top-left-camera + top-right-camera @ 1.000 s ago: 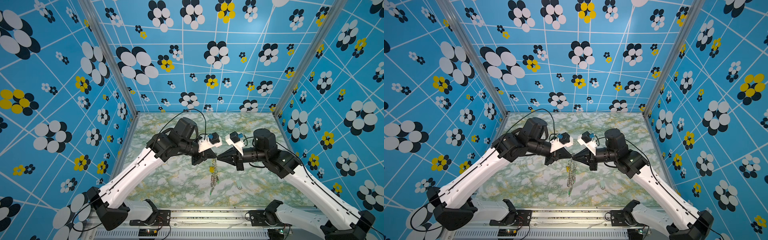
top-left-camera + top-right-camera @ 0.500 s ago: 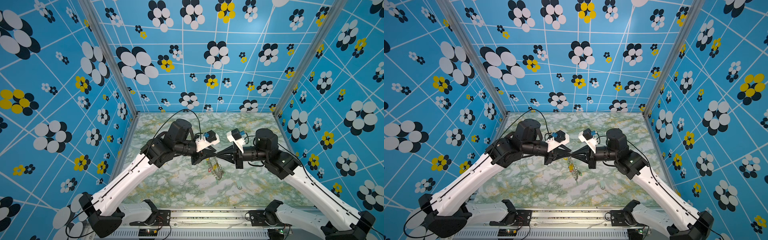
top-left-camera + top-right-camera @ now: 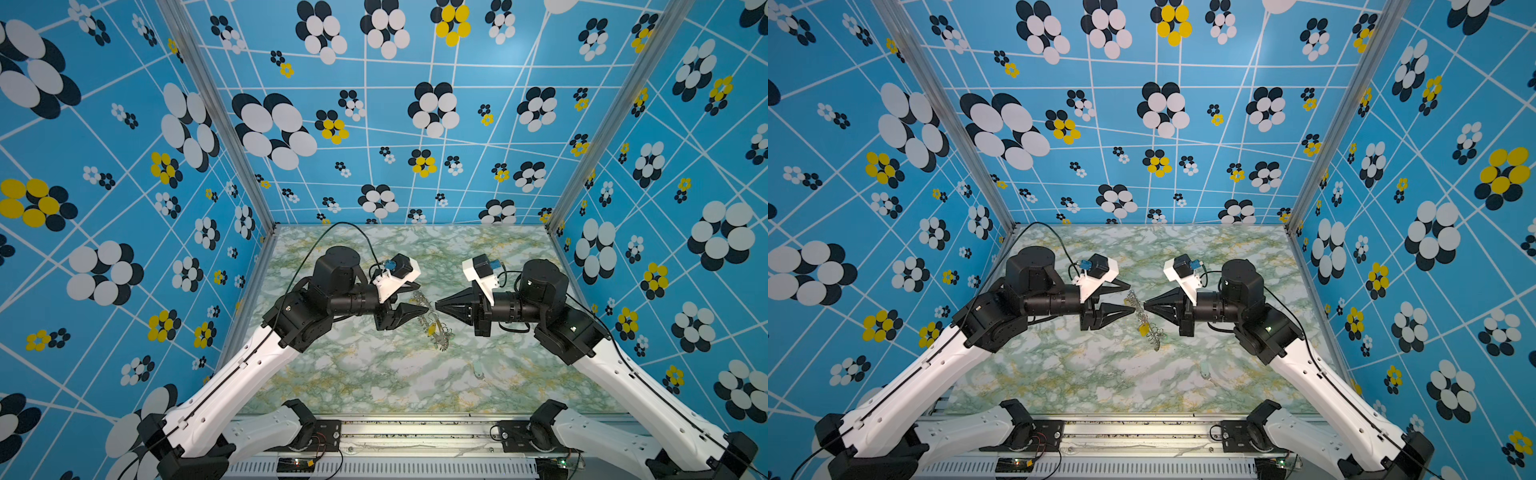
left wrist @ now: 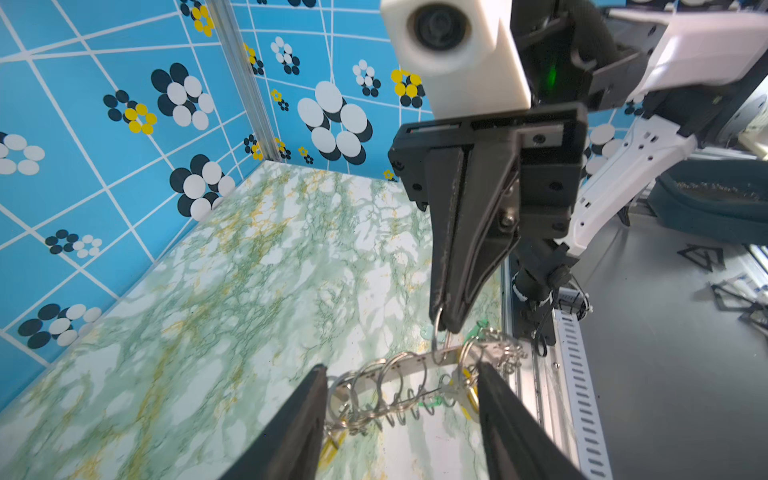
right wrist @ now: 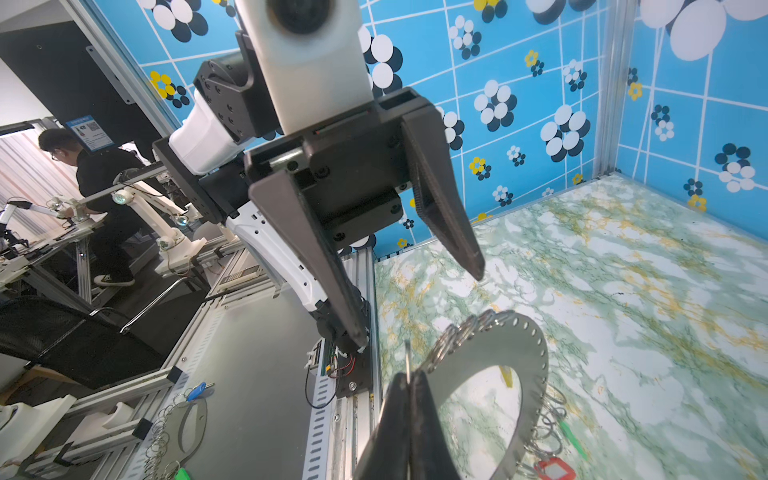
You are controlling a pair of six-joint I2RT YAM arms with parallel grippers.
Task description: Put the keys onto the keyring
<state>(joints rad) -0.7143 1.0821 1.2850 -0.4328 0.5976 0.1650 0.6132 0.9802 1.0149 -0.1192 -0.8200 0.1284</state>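
Right jaws clench the flat grey keyring point(image 5: 532, 365) by a wire loop point(image 4: 435, 332), seemingly — left jaws parted

Left claw point(image 3: 424, 297) agape, right claw point(image 3: 438, 306) clamped

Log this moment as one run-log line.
left tool: open, near keyring | right tool: shut on keyring's wire loop | mint-tagged key: loose on table
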